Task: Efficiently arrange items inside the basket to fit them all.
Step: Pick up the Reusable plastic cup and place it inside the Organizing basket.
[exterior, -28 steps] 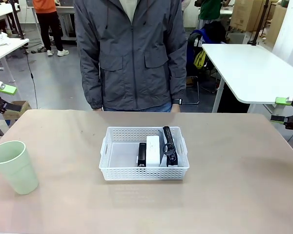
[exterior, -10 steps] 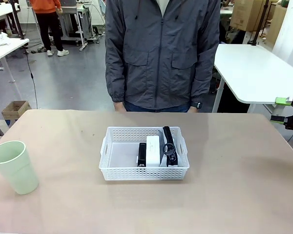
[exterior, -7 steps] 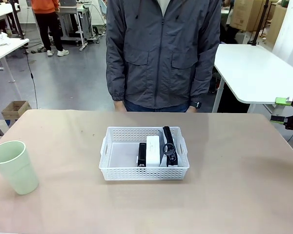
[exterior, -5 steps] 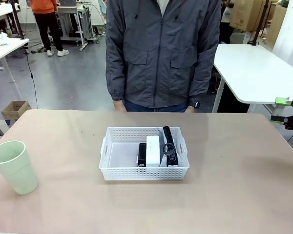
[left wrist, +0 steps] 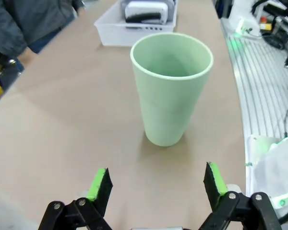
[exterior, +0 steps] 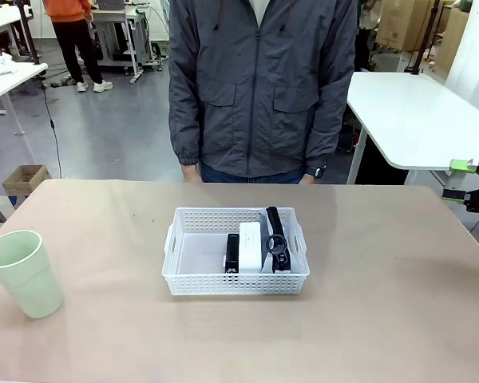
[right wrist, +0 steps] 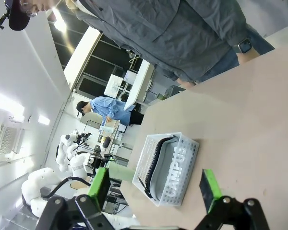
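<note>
Pale green cup (left wrist: 172,91) stands upright at twelve o'clock of the left pincer (left wrist: 157,182), jaws wide, empty; basket (left wrist: 116,33) beyond; right pincer (right wrist: 155,188), equally wide, far off.

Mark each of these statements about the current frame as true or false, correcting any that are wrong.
1. The stapler, white box and pouch lie together in the right part of the basket. True.
2. The cup stands upright on the table, outside the basket. True.
3. The basket's left part is packed full. False: it is bare.
4. The left hand is open, facing the cup without touching it. True.
5. The right hand holds the pouch. False: it is open and empty.
6. The person is reaching into the basket. False: the person stands behind the table, arms hanging down.
</note>
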Robot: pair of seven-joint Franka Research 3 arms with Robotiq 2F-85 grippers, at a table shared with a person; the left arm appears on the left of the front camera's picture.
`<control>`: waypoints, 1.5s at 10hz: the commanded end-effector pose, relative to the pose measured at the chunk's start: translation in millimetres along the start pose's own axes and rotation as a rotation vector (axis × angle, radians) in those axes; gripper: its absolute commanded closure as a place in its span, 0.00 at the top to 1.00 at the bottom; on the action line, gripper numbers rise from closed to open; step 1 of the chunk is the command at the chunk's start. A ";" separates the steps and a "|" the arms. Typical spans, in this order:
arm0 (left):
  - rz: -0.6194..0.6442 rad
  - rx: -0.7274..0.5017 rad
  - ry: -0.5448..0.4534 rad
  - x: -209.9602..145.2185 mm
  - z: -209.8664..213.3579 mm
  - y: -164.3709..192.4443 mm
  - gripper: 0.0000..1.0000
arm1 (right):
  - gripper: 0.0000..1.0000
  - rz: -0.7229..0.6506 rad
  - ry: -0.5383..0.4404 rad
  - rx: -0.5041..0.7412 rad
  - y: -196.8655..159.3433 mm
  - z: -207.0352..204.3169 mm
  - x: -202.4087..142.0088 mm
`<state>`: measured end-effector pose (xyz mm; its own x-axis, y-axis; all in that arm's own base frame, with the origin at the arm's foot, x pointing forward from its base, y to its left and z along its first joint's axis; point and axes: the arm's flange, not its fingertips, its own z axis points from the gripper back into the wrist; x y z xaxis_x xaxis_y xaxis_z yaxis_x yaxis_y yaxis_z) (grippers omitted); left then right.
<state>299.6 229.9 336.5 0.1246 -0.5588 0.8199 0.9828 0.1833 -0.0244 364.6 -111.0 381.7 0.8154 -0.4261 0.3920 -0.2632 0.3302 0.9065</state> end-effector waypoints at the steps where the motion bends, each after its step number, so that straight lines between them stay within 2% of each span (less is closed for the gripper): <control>1: -0.042 0.042 -0.020 -0.9 13.0 -8.8 1.00 | 1.00 -0.007 0.001 0.008 2.7 0.8 0.8; 6: -0.018 0.035 -0.002 -1.0 11.9 -4.2 1.00 | 1.00 -0.007 0.001 0.008 2.7 0.8 0.8; 9: -0.062 -0.003 -0.067 -36.0 -17.6 14.9 1.00 | 1.00 -0.007 0.001 0.008 2.7 0.8 0.8; 10: -0.054 -0.001 -0.052 -45.5 -26.5 16.3 1.00 | 1.00 -0.007 0.001 0.008 2.7 0.8 0.8; 12: -0.070 -0.054 -0.056 -52.3 -47.0 17.8 1.00 | 1.00 -0.007 0.001 0.008 2.7 0.8 0.8; 15: -0.089 -0.034 -0.065 -55.1 -69.4 25.2 1.00 | 1.00 -0.007 0.001 0.008 2.7 0.8 0.8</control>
<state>328.1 205.2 269.0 0.0698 -0.5135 0.8552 0.9944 0.1036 -0.0190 364.6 -111.3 381.7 0.8151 -0.4265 0.3920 -0.2630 0.3305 0.9064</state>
